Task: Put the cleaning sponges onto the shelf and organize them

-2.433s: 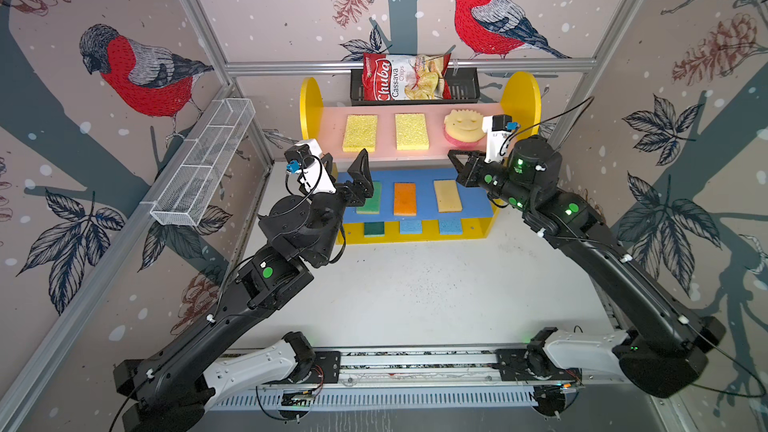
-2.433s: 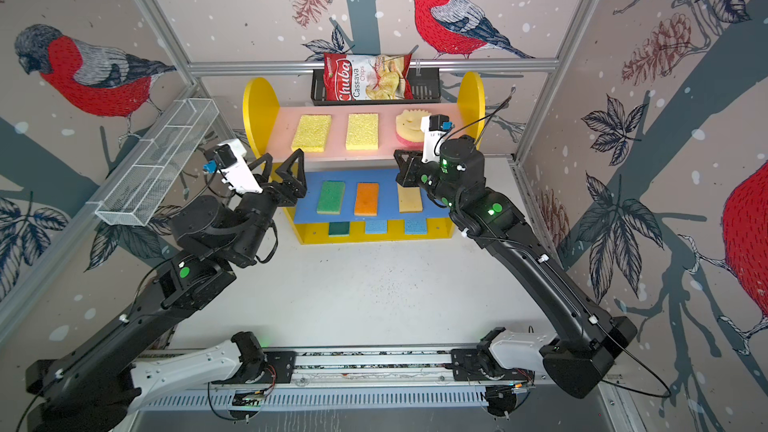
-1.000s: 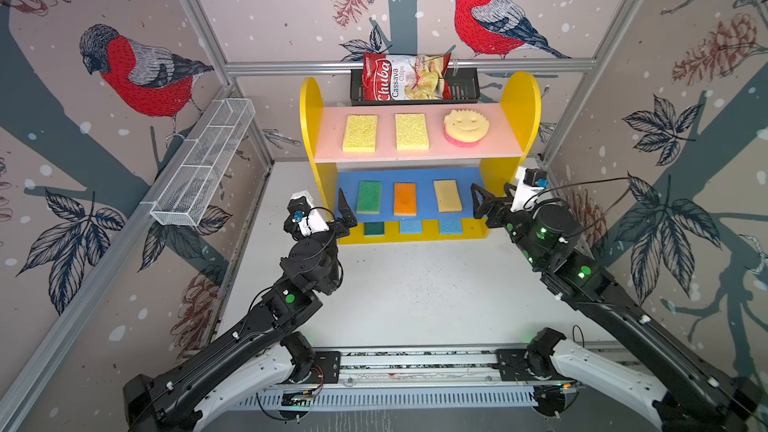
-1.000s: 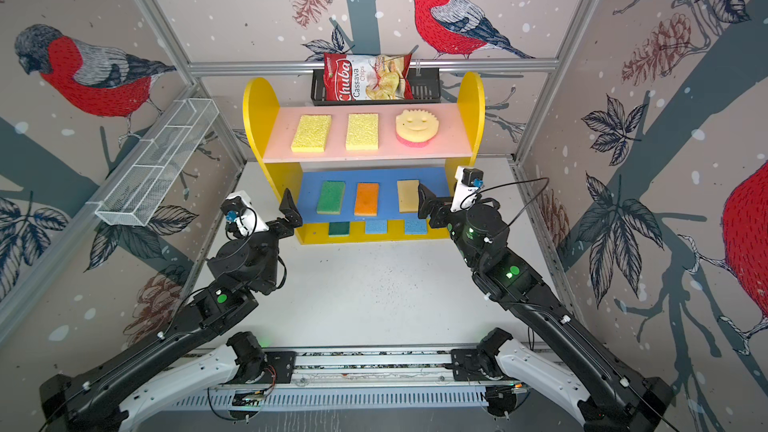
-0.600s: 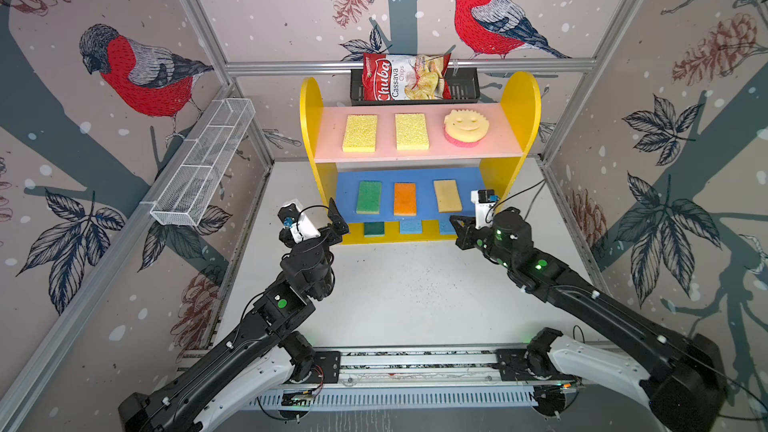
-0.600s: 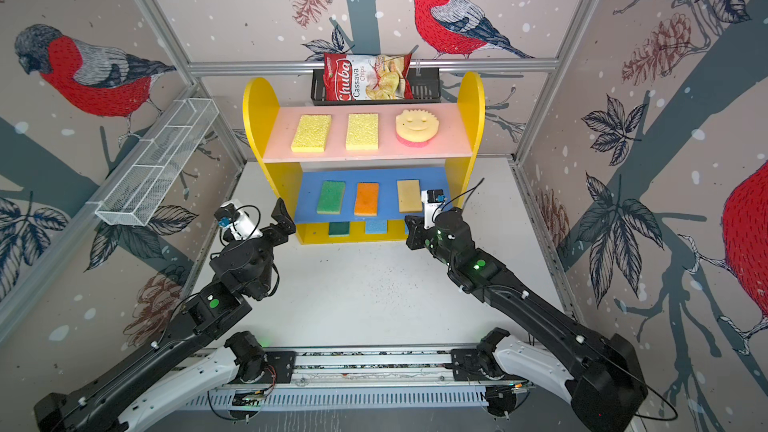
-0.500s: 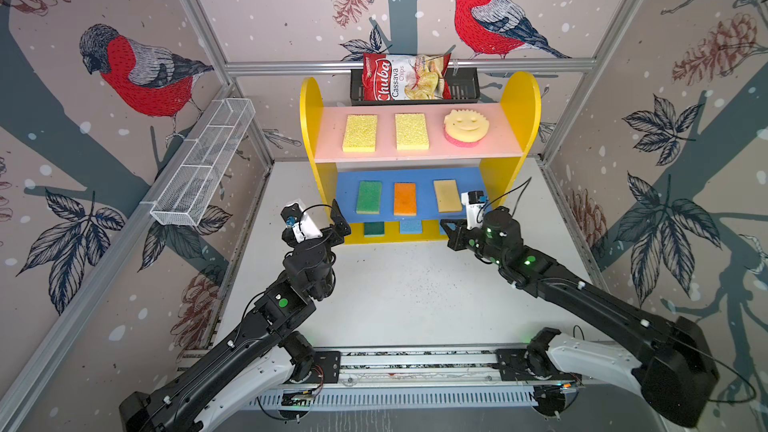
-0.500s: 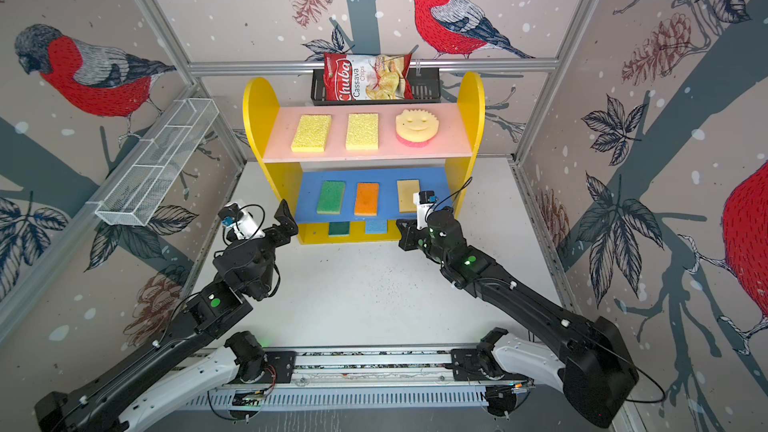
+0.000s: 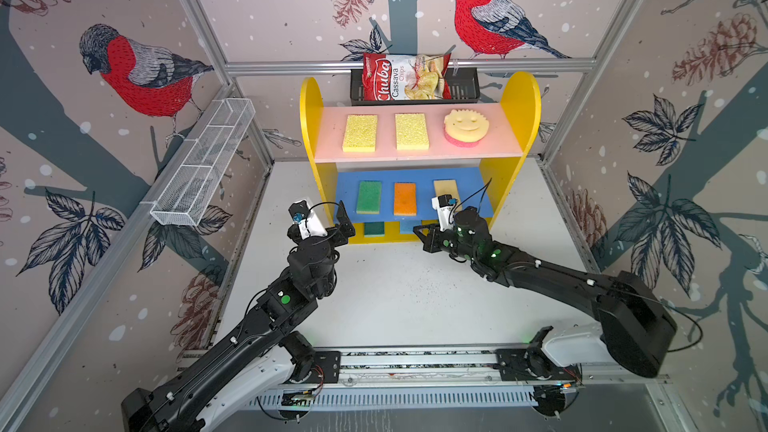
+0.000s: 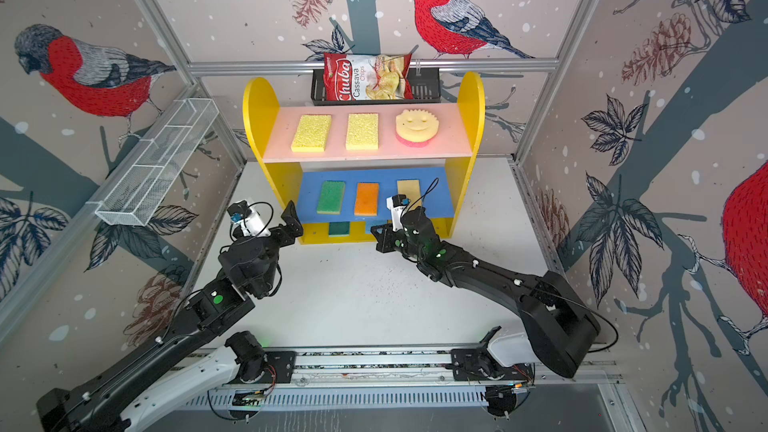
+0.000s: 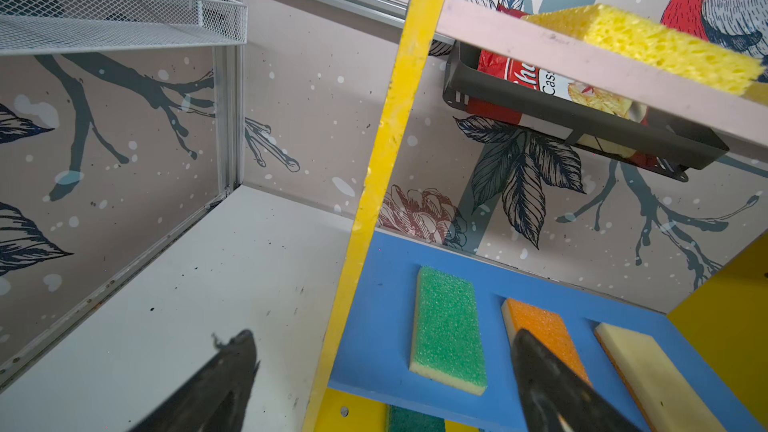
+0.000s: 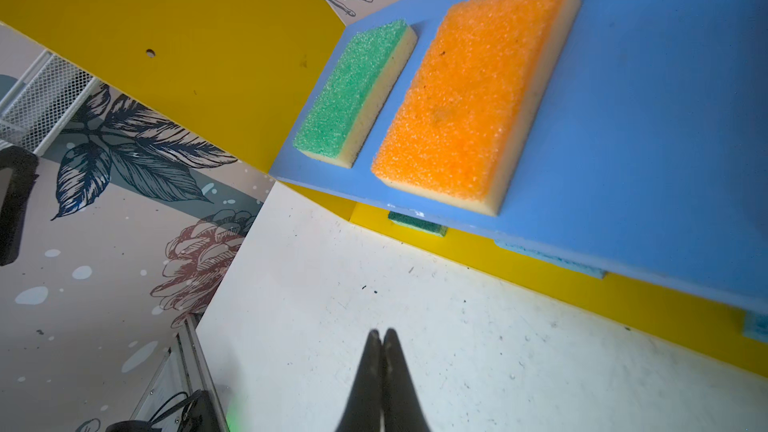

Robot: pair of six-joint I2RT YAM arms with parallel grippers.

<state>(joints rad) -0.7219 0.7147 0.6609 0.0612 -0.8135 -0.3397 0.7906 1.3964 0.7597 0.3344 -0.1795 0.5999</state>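
The foam cleaning sponges [image 9: 405,199] lie on the small wooden shelf [image 9: 519,118] with yellow sides: three on its pink top board, three on the blue board, others on the base. The left gripper [image 11: 382,342] has its jaws spread wide. The right gripper [image 12: 380,333] has its jaws pressed together, holding nothing.

Shelf [image 9: 521,118] of sponges [image 9: 360,133] on white table [image 9: 415,297]
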